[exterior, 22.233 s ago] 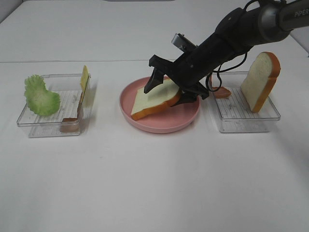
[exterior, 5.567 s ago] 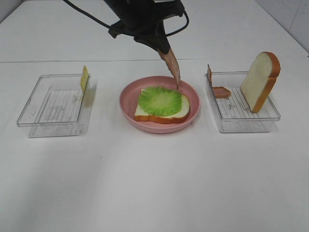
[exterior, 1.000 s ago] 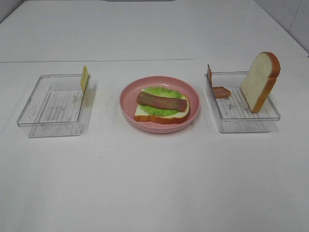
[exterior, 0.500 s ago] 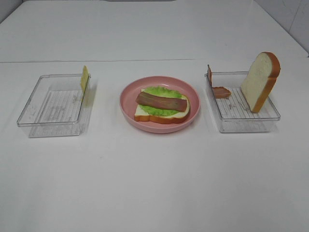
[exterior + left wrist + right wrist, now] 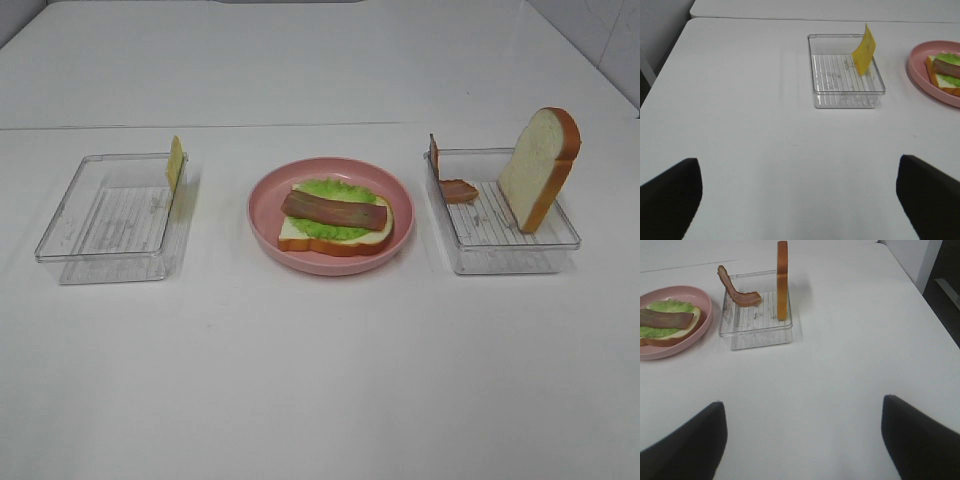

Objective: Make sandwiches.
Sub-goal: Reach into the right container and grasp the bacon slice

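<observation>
Left gripper (image 5: 799, 165): nearest item. Two dark fingers (image 5: 670, 200) sit wide apart at the lower corners of the left wrist view. The jaws are spread with nothing between them, over bare table (image 5: 320, 380) on the near side of the left tray (image 5: 100, 215). It is outside the overhead view.
Right gripper (image 5: 801, 402): same pose, jaws spread and holding nothing, above bare table on the near side of the right tray (image 5: 500, 245). It is outside the overhead view.
Pink plate (image 5: 330, 266): round, mid-table, between the two clear trays.
Open sandwich (image 5: 335, 222): lies flat on the plate in three layers, with no top slice.
Bread slice (image 5: 290, 232): bottom layer, white crumb with an orange-brown crust.
Lettuce (image 5: 330, 188): ruffled green leaf covering most of the slice.
Bacon strip (image 5: 334, 210): reddish-brown, lying flat on the lettuce. Its long axis runs left to right across the overhead view, the right end a little nearer.
Cheese slice (image 5: 175, 163): thin, pale yellow, the only item in the left tray. It stands on edge against the wall facing the plate, at the far corner.
Curled bacon strip (image 5: 458, 190): in the right tray's far corner on the plate side. One end rises up the wall and the other rests on the ribbed floor.
Upright bread slice (image 5: 535, 170): stands on edge in the right tray on the side away from the plate, domed top up and leaning slightly outward. It appears edge-on in the right wrist view.
</observation>
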Robot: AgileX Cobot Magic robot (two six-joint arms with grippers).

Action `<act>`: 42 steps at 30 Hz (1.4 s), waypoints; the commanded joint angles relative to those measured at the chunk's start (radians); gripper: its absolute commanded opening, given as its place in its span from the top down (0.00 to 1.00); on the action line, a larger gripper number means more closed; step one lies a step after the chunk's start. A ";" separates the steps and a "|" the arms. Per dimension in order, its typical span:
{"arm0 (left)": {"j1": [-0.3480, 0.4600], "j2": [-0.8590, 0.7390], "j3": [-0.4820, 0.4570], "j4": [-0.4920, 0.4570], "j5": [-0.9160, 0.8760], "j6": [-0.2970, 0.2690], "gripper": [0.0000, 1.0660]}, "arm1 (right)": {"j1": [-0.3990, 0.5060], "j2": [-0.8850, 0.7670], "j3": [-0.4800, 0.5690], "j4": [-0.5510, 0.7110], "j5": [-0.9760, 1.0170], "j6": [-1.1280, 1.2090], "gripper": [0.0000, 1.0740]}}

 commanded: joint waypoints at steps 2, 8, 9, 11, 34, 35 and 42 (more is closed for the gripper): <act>0.009 -0.022 0.002 -0.007 -0.005 0.000 0.04 | -0.003 -0.015 -0.002 0.001 -0.009 0.003 0.29; 0.009 -0.022 0.002 -0.007 -0.005 0.000 0.04 | -0.003 -0.015 -0.002 0.006 -0.009 0.003 0.29; 0.009 -0.022 0.002 -0.007 -0.005 0.000 0.04 | -0.003 -0.015 -0.002 0.006 -0.009 0.003 0.29; 0.009 -0.022 0.002 -0.008 -0.005 0.000 0.04 | -0.003 -0.015 -0.002 0.011 -0.009 0.008 0.29; 0.009 -0.022 0.002 -0.011 -0.005 0.000 0.04 | -0.003 1.006 -0.562 0.169 0.045 -0.108 0.29; 0.009 -0.022 0.002 -0.011 -0.005 0.000 0.04 | -0.003 1.065 -0.616 0.164 0.059 -0.108 0.29; 0.009 -0.022 0.002 -0.011 -0.005 0.000 0.04 | -0.001 1.338 -0.896 0.132 0.117 -0.108 0.28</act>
